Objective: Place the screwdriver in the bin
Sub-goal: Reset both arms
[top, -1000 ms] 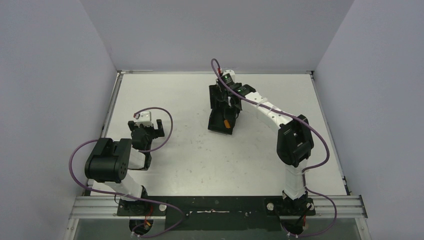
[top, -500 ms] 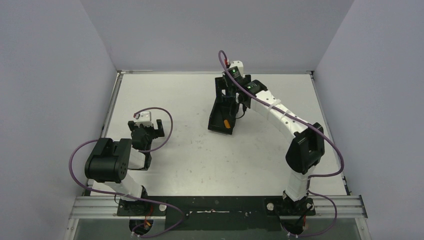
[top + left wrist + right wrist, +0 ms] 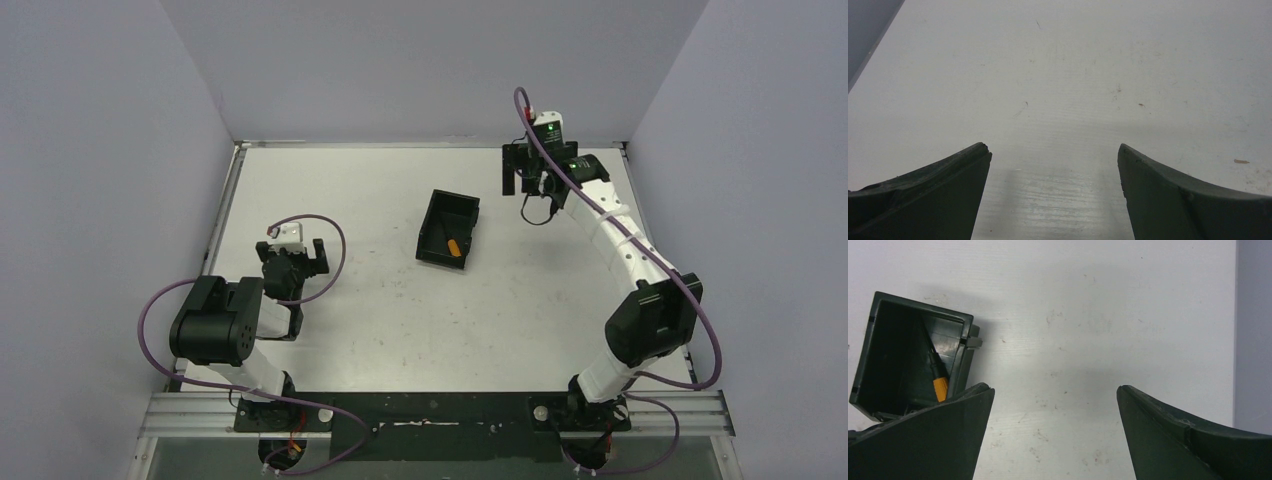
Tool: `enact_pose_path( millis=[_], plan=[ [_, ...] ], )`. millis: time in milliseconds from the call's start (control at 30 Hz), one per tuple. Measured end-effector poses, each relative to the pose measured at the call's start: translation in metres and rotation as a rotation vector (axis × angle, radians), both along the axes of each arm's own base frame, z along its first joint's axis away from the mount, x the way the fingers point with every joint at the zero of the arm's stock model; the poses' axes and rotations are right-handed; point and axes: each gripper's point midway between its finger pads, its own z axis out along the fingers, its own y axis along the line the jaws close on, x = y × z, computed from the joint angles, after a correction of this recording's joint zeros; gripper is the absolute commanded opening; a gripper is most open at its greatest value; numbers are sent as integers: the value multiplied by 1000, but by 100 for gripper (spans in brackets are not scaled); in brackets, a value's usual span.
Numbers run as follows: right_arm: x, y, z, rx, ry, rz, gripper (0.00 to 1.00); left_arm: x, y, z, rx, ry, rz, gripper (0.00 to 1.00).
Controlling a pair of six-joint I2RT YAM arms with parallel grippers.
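Note:
The black bin (image 3: 433, 222) stands on the table a little behind its middle. The screwdriver (image 3: 453, 246) lies inside it, orange handle toward the near end. In the right wrist view the bin (image 3: 878, 355) is at the left with the screwdriver (image 3: 939, 387) inside. My right gripper (image 3: 522, 180) is open and empty, raised to the right of the bin near the back wall; it also shows in the right wrist view (image 3: 1054, 392). My left gripper (image 3: 296, 262) is open and empty over the left side of the table, as the left wrist view (image 3: 1053, 150) shows.
Grey walls close the table (image 3: 380, 320) at the back, left and right. The right wall shows in the right wrist view (image 3: 1254, 330). A black rail (image 3: 430, 412) with the arm bases runs along the near edge.

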Motion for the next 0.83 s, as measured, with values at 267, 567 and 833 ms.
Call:
enact_pose_path(
  millis=[267,567,833],
  plan=[
    [-12,-42,-4,-20,37,-1,100,0,0,0,0,0,0,97],
    [-15,-81,-12,2,62,-69,100,0,0,0,0,0,0,97],
    [-15,-78,-16,0,67,-40,100,0,0,0,0,0,0,97]
  ],
)
